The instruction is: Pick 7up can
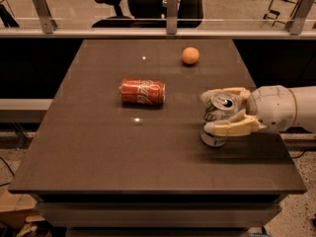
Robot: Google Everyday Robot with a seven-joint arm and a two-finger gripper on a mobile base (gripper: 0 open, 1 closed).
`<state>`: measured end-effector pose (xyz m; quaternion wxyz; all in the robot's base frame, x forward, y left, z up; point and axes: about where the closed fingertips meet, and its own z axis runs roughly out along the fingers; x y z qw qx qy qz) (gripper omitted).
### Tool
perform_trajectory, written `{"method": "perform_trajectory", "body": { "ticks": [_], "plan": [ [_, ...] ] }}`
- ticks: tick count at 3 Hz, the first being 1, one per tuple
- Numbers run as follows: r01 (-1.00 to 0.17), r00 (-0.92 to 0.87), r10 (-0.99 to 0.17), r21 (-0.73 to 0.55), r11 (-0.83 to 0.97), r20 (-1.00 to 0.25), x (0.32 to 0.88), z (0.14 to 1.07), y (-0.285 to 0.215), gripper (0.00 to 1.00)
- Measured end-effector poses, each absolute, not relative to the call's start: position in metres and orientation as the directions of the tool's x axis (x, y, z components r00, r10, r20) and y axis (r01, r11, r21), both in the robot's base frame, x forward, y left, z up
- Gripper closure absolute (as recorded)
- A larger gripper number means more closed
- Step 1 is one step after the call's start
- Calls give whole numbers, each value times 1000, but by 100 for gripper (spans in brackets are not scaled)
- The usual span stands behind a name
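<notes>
The 7up can (pixel 217 113) stands upright on the dark table (pixel 98 147) at the right side, silver-white with green markings and a shiny pull-tab top. My gripper (pixel 219 111) reaches in from the right on a white arm. Its cream fingers (pixel 232 128) are closing around the can, one behind and one in front. The can's base rests on or just above the table; I cannot tell which.
A red Coca-Cola can (pixel 142 92) lies on its side at mid-table, left of the gripper. An orange (pixel 190 56) sits near the far edge. A glass railing (pixel 170 14) runs behind the table, with office chairs beyond.
</notes>
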<state>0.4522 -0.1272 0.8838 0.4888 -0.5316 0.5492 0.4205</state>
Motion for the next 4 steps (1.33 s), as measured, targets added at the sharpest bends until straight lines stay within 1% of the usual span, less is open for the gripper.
{"method": "perform_trajectory", "body": {
  "ticks": [1, 2, 4],
  "plan": [
    [-995, 48, -173, -62, 77, -984, 451, 884, -125, 80],
    [-995, 54, -200, -70, 77, -978, 450, 886, -125, 100],
    [-992, 55, -257, -83, 99, -965, 446, 894, -128, 100]
  ]
}}
